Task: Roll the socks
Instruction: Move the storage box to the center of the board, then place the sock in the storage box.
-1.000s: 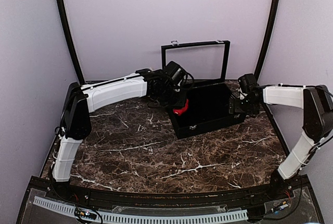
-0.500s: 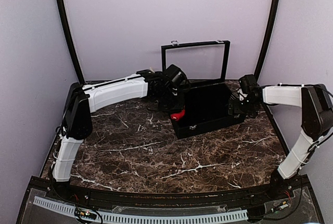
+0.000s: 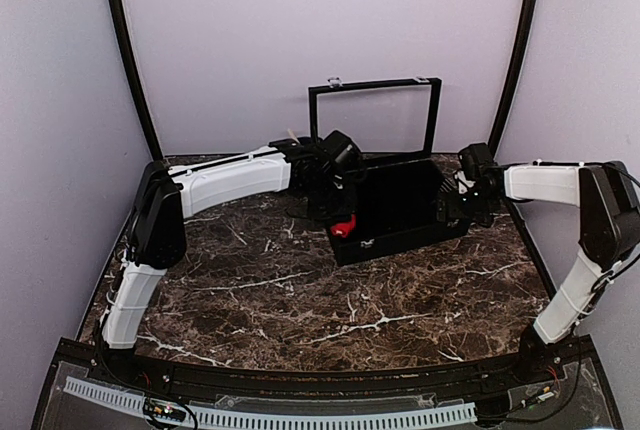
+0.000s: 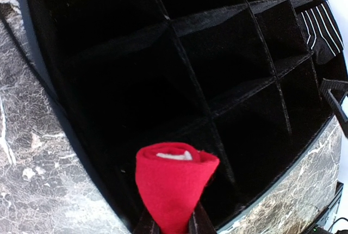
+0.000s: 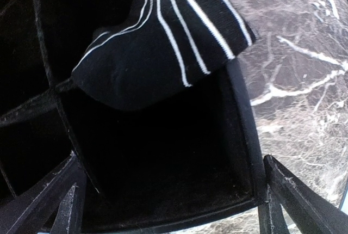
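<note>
Your left gripper [image 4: 169, 225] was pinching the sock [image 4: 173, 188] by its lower end, with the red roll standing up from the fingers and a white core showing at its top. In the wrist view it sat at 6 o'clock, over the box [image 4: 217, 19] just inside the wall nearest the table [image 4: 32, 152]. From above, that was the box's 8 o'clock corner. I judged the roll done and the placing in hand. You needed to centre it over one cell, clear of the dividers, lower it straight and let go only once it was seated, or it could spring loose. Your right gripper [image 5: 169, 163] was spread and empty at the box's 3 o'clock side, near a striped sock [image 5: 157, 43].
</note>
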Tool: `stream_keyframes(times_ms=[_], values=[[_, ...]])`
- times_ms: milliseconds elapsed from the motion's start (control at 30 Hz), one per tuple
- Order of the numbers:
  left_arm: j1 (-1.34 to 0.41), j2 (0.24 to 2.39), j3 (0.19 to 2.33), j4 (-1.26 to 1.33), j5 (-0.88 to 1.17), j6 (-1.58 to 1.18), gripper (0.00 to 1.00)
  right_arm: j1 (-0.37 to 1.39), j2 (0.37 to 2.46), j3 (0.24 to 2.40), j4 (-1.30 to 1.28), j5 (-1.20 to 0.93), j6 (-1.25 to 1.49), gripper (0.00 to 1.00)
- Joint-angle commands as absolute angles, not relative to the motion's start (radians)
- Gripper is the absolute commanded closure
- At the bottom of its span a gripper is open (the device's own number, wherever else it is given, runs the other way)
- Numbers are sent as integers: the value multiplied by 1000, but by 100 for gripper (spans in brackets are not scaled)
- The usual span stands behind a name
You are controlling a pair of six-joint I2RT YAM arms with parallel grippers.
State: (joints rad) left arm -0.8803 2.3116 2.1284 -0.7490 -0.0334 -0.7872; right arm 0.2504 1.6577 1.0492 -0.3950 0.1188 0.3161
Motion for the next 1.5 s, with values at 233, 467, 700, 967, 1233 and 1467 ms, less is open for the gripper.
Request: stream_keyframes(times_ms=[233, 467, 700, 967, 1233, 1467], values=[[-885, 2312, 2157, -796, -35, -822, 100, 397, 1656, 1059, -381, -73, 331, 0], [-881, 2311, 2204, -870, -182, -744, 100, 405, 1636, 1042, -385, -80, 334, 0], [-884, 2310, 2231, -906, -298, -656, 100, 405, 1629, 1025, -383, -80, 325, 0], [-923, 2333, 2229, -914, -382, -565, 100, 405, 1643, 1029, -380, -95, 317, 0], [-946, 2371, 2250, -895, -383, -560, 100, 405, 1643, 1040, -394, -95, 303, 0], [-959, 2395, 2254, -913, -419, -566, 100, 405, 1645, 1046, -402, -102, 298, 0]])
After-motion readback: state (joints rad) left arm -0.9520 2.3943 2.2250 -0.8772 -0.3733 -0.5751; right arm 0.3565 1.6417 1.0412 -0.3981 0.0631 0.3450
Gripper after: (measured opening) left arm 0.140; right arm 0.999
